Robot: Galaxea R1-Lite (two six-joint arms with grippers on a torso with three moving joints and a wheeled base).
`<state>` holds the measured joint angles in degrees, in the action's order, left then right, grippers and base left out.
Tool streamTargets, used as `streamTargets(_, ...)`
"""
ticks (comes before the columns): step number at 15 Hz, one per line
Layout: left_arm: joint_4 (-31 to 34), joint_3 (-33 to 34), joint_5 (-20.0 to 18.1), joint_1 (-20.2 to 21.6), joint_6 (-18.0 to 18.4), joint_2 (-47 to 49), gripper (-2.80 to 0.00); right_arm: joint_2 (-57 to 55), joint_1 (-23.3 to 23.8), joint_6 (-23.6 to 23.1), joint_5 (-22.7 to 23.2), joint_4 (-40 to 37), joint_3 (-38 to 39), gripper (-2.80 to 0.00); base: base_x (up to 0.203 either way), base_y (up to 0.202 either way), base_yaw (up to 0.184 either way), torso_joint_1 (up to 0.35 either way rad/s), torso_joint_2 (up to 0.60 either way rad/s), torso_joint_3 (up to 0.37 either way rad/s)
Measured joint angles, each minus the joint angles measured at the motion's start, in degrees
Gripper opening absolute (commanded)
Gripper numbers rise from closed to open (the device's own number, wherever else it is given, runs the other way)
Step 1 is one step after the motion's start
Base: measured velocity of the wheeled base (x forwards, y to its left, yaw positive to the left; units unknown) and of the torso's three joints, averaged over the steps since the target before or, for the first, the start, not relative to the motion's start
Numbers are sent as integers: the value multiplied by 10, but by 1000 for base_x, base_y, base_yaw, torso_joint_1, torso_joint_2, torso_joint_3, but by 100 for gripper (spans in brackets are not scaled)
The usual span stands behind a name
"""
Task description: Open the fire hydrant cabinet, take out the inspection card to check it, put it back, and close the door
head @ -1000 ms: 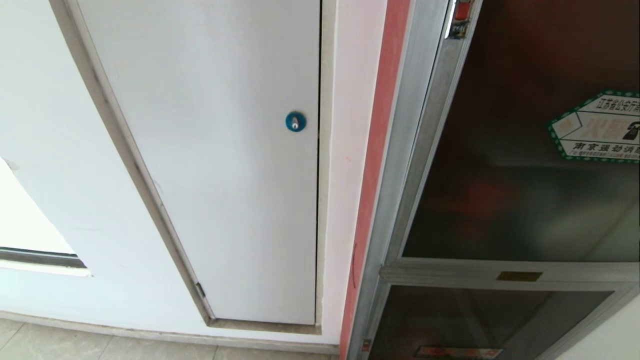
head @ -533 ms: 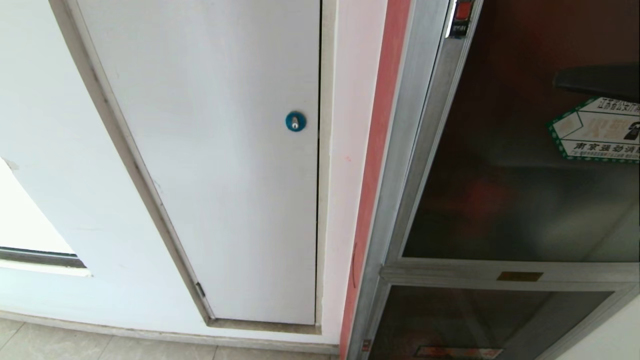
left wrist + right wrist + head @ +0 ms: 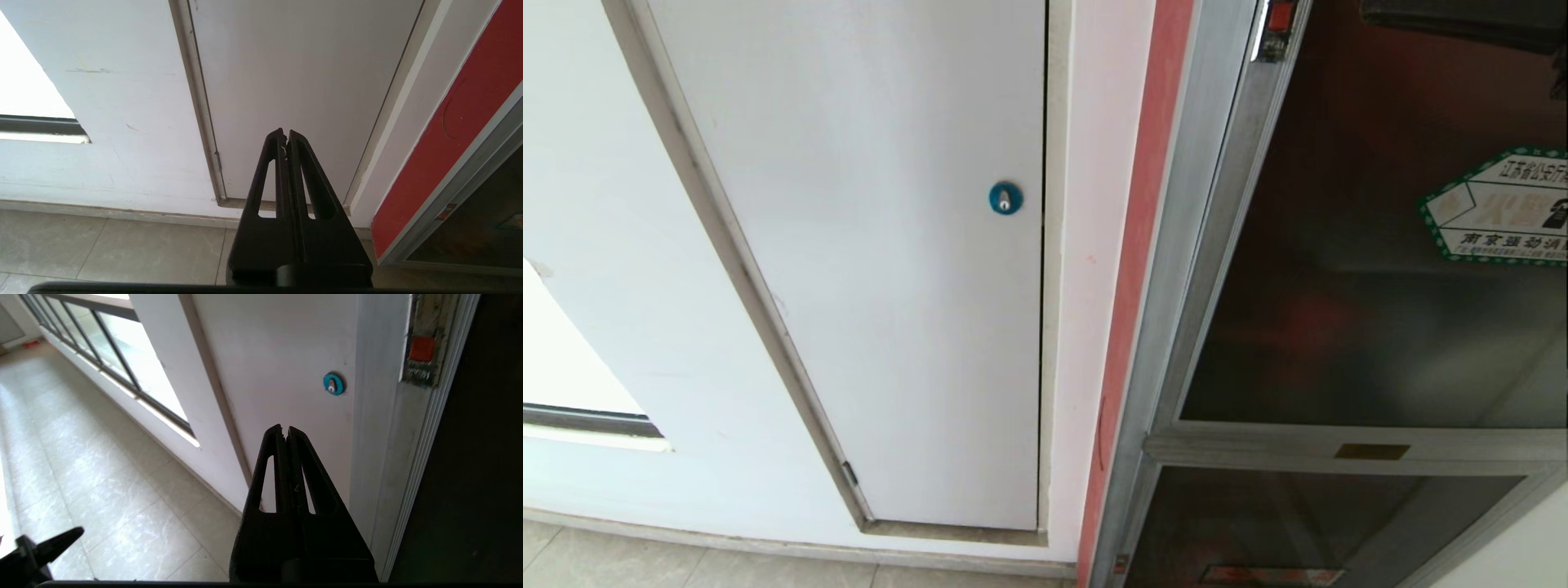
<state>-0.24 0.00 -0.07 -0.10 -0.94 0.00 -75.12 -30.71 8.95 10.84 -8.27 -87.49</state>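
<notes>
The fire hydrant cabinet (image 3: 1176,245) is being shown with its silver frame standing just beside a white panel (image 3: 882,261) that bears a blue round lock (image 3: 1005,198). The door (image 3: 1372,269), a dark tinted glass pane carrying a green-edged hexagonal sticker (image 3: 1499,208), is being seen closed within that frame, above a crossbar with a small brass plate (image 3: 1370,451). The inspection card is not being shown in any view; it is judged to be lying behind the dark glass.

The right gripper (image 3: 286,430) is being held in front of the frame's edge, below a small red latch piece (image 3: 422,349), with its jaws pressed fully together and nothing between them. In the head view, only a dark part of the right arm (image 3: 1462,20) is being seen above the sticker. The left gripper (image 3: 285,134) is being kept up in the air, away from the cabinet, its jaws likewise closed on nothing.

The opening step is judged to be only beginning. For this step to be done well, the closed jaws are best being guided to the latch side of the door beside the red piece, so that the pane is being drawn outward along its hinge arc and not pushed against the glass. A slip across the smooth frame is being regarded as the chief risk.
</notes>
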Motion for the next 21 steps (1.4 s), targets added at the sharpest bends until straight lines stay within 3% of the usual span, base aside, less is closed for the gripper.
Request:
streamTargets(2, 0, 0, 0, 0, 0, 0, -280, -21, 0, -1, -30, 0, -29, -280, 0, 0, 0, 0, 0, 0)
streamTargets(6, 0, 0, 0, 0, 0, 0, -280, -54, 7, -1, -48, 6, -51, -280, 0, 0, 0, 0, 0, 0)
streamTargets(21, 0, 0, 0, 0, 0, 0, -280, -142, 68, 0, -51, 10, -131, -280, 0, 0, 0, 0, 0, 0)
